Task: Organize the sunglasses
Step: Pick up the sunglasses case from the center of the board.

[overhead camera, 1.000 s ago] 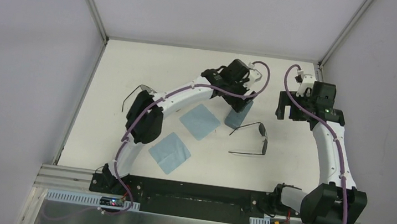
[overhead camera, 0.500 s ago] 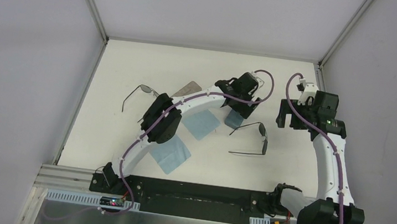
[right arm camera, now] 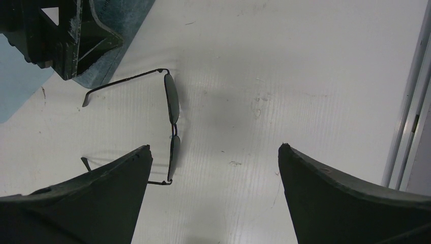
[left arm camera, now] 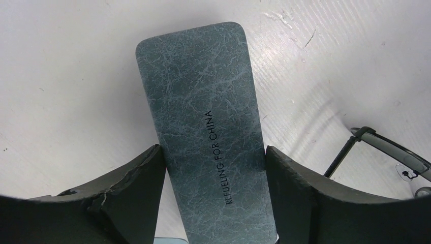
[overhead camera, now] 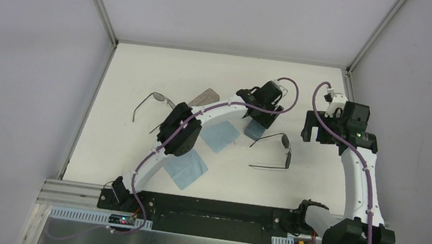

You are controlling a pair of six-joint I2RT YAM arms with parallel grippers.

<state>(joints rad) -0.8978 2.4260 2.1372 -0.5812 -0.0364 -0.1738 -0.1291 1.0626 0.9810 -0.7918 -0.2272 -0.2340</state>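
Sunglasses lie in two places on the white table (overhead camera: 164, 68) in the top view. The left pair (overhead camera: 157, 97) is near the left edge, just left of a beige case (overhead camera: 205, 95). The right pair (overhead camera: 287, 146) is at the middle right, between the two arms. Both are thin black wire frames with dark lenses and long slender arms folded out. The left gripper (overhead camera: 258, 119) hangs over a blue case (overhead camera: 255, 130), just beside the right pair. Two light blue cloths (overhead camera: 221, 136) lie partly under the left arm. The right gripper (overhead camera: 314, 135) is off the table surface to the right of the right pair, and its hold cannot be read from here.

In the left wrist view, the blue case has a cracked, marbled finish and bears the black print "REFUELING FOR CHINA" along its length. The left fingertips (left arm camera: 152, 157) are at both of its long sides, but the tool is not yet clamped on the case. One dark lens and a hinge of the right pair show at the right edge.

In the right wrist view, the right fingers (right arm camera: 112, 193) are spread wide and hold nothing. The right pair sits on the table a little ahead, partly hidden by the left-hand finger, lenses in line, arms pointing left toward the blue case.
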